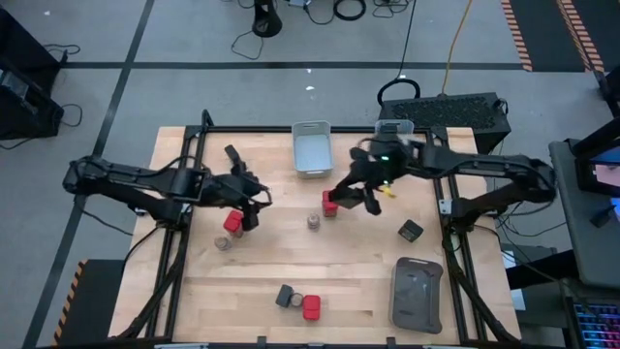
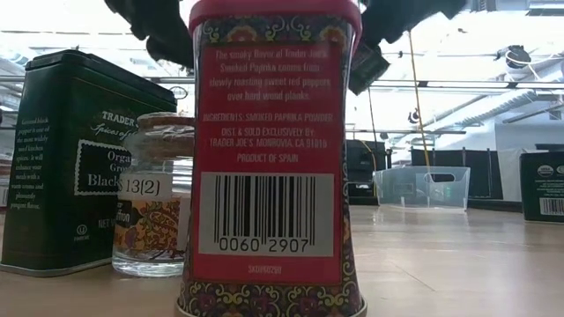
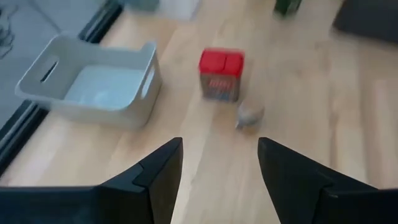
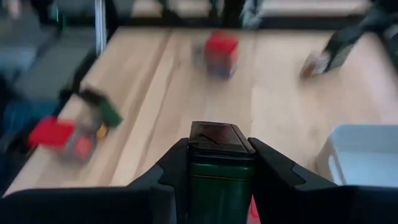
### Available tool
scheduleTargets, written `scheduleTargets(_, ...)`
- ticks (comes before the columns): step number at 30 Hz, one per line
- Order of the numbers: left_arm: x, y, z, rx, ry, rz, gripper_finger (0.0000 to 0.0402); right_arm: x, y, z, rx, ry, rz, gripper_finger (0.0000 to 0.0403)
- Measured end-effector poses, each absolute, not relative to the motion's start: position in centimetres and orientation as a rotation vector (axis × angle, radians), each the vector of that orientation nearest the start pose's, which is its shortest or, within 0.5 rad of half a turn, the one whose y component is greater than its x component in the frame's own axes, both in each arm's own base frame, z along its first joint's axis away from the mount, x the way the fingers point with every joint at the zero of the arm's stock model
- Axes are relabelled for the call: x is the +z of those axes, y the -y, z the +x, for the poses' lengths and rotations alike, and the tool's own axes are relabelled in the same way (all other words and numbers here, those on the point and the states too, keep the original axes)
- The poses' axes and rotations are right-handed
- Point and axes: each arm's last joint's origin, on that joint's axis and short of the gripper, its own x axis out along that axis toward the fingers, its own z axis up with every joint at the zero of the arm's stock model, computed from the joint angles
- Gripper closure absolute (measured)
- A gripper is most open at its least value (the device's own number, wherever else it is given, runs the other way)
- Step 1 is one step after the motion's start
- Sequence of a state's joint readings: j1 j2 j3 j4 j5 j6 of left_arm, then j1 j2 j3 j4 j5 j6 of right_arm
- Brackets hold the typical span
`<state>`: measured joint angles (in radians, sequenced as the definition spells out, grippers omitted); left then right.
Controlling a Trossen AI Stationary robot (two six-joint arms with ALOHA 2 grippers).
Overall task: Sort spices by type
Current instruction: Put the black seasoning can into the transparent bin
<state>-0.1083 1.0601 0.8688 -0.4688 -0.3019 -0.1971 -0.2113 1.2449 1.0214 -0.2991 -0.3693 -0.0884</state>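
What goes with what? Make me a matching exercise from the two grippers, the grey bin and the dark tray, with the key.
1 left gripper
2 right gripper
3 grey bin
4 dark tray

a shut on a dark tin
b on the table's right side
c open, holding nothing
d empty, between the arms

Pairs: 1-c, 2-a, 3-d, 4-b

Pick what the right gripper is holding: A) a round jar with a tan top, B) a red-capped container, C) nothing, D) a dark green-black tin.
D: in the right wrist view the right gripper has its jaws closed on a dark green-black rectangular tin.
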Motion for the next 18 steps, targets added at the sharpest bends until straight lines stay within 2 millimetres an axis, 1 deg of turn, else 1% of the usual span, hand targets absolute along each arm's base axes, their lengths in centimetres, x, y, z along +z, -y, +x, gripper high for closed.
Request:
scheduleTargets(2, 28.3, 1.8, 21.9, 0.219, -0.495, -0.057, 0.0187, 30.4, 4.4, 25.6, 0.158, -0.336, 0.073, 0.0287)
scheduleTargets(5, 28.1, 2.1, 22.4, 0.156, -0.266, -0.039, 0.0187, 29.6, 4.0, 24.6, 0.163, -0.069, 0.088, 0.0286)
scheduleTargets(8, 27.9, 2.3, 22.8, 0.120, -0.116, -0.017, 0.0187, 28.8, 3.6, 24.0, 0.183, 0.118, 0.092, 0.0288)
scheduleTargets(11, 27.8, 1.9, 23.4, 0.139, -0.063, -0.005, 0.0187, 28.4, 3.3, 24.0, 0.202, 0.216, 0.093, 0.0288)
scheduleTargets(14, 27.7, 1.7, 24.3, 0.137, -0.026, 0.014, 0.0187, 28.2, 2.9, 24.6, 0.216, 0.245, 0.092, 0.0287)
scheduleTargets(16, 27.4, 1.7, 24.9, 0.125, -0.010, 0.024, 0.0186, 28.1, 2.6, 25.3, 0.189, 0.261, 0.087, 0.0287)
scheduleTargets(18, 27.1, 1.8, 25.5, 0.104, 0.011, 0.031, 0.0182, 27.7, 2.5, 25.9, 0.162, 0.240, 0.078, 0.0287)
